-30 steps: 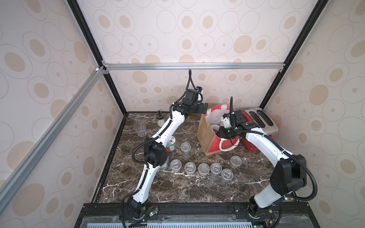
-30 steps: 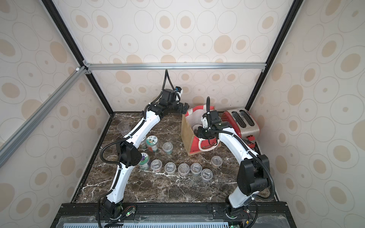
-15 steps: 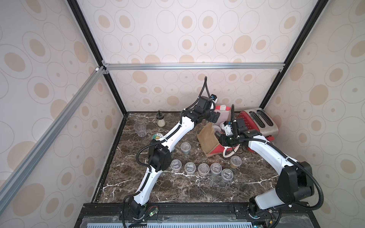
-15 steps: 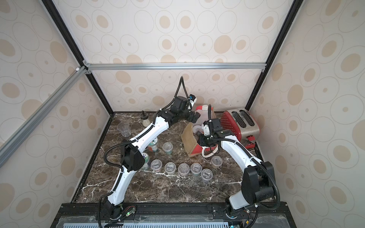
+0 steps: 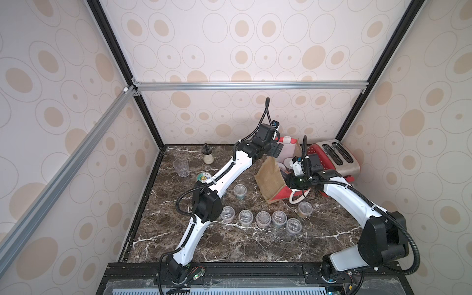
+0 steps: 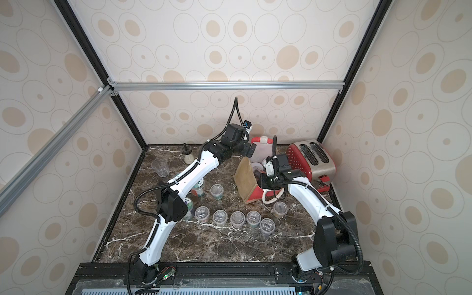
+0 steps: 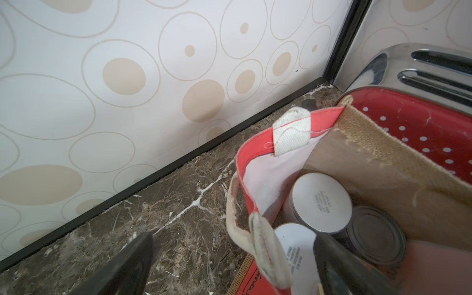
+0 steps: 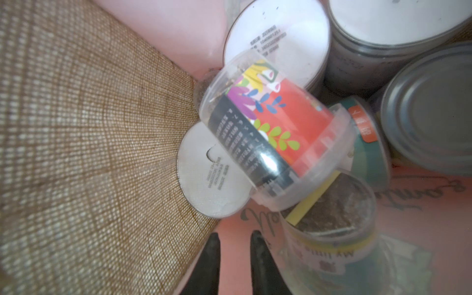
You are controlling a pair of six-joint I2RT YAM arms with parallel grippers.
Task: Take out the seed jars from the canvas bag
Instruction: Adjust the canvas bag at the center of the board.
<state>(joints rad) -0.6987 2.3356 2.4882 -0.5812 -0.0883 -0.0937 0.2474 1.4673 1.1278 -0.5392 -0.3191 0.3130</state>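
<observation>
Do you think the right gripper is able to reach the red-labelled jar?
Likely yes: the right gripper is inside the canvas bag, with the red-labelled jar lying uncovered just ahead; its jaws are only part shut.

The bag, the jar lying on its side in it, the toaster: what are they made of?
The bag looks like coarse woven jute, tan and matte; the thread grid shows. The jar is probably clear glossy plastic; its printed label shows through the wall. The toaster seems polished metal on top, with reflections.
</observation>
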